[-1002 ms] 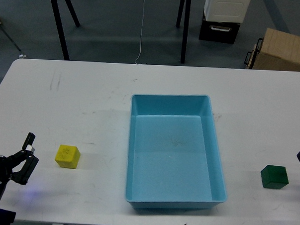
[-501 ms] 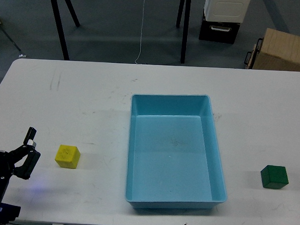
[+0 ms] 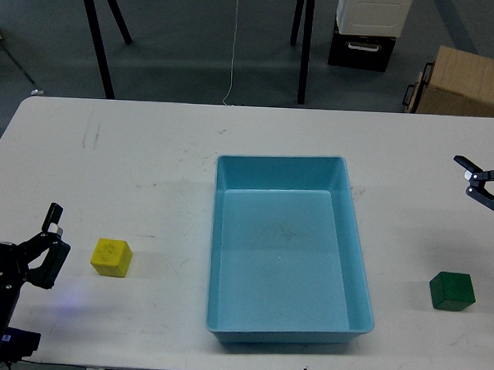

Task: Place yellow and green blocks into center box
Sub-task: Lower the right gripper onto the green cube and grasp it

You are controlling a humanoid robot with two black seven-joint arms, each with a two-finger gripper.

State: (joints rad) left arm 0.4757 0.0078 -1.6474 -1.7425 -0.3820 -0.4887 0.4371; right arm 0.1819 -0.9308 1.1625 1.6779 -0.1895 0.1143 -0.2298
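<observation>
— Blocks first: where are they?
— Yellow block (image 3: 111,258) sits lower left on the white table (image 3: 149,164); green block (image 3: 452,291) lower right. Both lie outside the blue box (image 3: 287,251) at centre.
— Grippers?
— Left gripper (image 3: 51,248), just left of the yellow block, fingers spread and empty. Right gripper (image 3: 481,184), at the right edge above the green one — also spread, holding nothing.

There is one view only, from my own head, looking forward and steeply down onto the white table (image 3: 150,148), near enough that the table fills most of the frame and its near edge runs along the bottom. The blue box (image 3: 289,252) sits at centre. The grey floor (image 3: 196,43) and black stand legs (image 3: 96,39) lie beyond the far edge. My arms enter low left and at the right edge. No second view exists to compare.
</observation>
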